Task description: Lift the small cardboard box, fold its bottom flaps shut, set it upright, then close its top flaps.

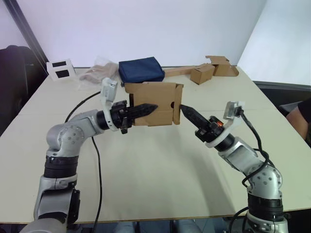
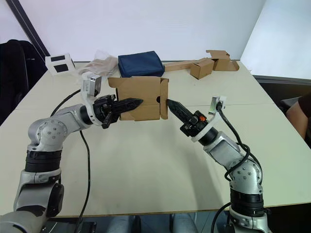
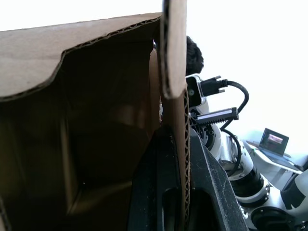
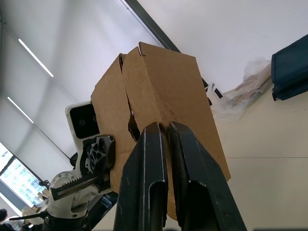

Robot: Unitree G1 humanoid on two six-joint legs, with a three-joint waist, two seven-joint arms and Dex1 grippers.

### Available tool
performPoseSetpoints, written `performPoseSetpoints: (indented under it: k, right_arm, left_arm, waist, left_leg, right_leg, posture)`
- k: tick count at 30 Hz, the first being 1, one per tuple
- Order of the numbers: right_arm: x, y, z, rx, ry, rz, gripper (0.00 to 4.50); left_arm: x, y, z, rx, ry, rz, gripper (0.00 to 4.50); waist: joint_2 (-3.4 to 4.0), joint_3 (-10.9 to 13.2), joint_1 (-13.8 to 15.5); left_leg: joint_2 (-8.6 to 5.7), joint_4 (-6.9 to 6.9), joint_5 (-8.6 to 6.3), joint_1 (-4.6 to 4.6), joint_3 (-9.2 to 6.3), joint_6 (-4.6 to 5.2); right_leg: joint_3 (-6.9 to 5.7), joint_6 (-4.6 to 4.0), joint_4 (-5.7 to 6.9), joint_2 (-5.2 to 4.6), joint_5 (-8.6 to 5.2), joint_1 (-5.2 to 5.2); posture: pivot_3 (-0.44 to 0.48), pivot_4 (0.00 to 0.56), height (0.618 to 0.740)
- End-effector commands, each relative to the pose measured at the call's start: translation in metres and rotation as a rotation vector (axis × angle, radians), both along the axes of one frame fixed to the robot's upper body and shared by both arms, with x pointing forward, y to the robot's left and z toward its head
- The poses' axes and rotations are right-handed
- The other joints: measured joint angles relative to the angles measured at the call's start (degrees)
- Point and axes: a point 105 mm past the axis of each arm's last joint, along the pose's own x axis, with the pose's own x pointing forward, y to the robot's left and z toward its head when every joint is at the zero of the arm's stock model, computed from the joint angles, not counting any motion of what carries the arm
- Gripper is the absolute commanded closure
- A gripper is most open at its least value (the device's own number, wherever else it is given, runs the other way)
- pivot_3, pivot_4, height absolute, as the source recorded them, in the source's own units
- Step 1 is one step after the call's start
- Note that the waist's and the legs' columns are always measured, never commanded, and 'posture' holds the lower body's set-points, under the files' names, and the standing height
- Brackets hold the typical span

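Note:
The small cardboard box (image 1: pixel 154 99) hangs above the table, lying on its side with its flap ends facing left and right. My left gripper (image 1: pixel 148 108) is shut on the box's front wall; in the left wrist view that wall (image 3: pixel 185 163) runs between the two black fingers (image 3: pixel 155 192). The open left end shows the box's empty inside (image 3: pixel 96 144). My right gripper (image 1: pixel 186 112) is shut and holds nothing. Its tips rest against the folded flaps (image 4: pixel 163 86) on the box's right end.
At the back of the table (image 1: pixel 146 165) lie a navy pouch (image 1: pixel 141 71), a crumpled plastic bag (image 1: pixel 96 73), a white block with black rectangles (image 1: pixel 60 69), and two other brown boxes with a flat strip (image 1: pixel 214 69). A person's arm (image 1: pixel 300 116) shows at the right edge.

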Motion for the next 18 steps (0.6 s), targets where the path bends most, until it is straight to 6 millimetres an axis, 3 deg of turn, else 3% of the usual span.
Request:
performPoseSetpoints:
  k: [1, 18]
  right_arm:
    - [-0.008, 0.008, 0.015, -0.018, -0.076, 0.018, 4.28]
    - [-0.006, 0.018, 0.019, -0.061, -0.116, -0.01, 4.28]
  left_arm:
    - [-0.007, -0.004, 0.004, 0.003, -0.039, -0.025, 4.5]
    - [-0.011, -0.005, 0.006, -0.008, -0.034, -0.037, 4.5]
  waist:
    - [0.0, 0.0, 0.0]
    - [0.0, 0.0, 0.0]
  left_leg:
    - [0.0, 0.0, 0.0, 0.0, 0.0, 0.0]
    - [0.0, 0.0, 0.0, 0.0, 0.0, 0.0]
  right_leg:
    - [0.0, 0.0, 0.0, 0.0, 0.0, 0.0]
    - [0.0, 0.0, 0.0, 0.0, 0.0, 0.0]
  posture:
    - [0.0, 0.15, 0.74]
    - [0.0, 0.15, 0.74]
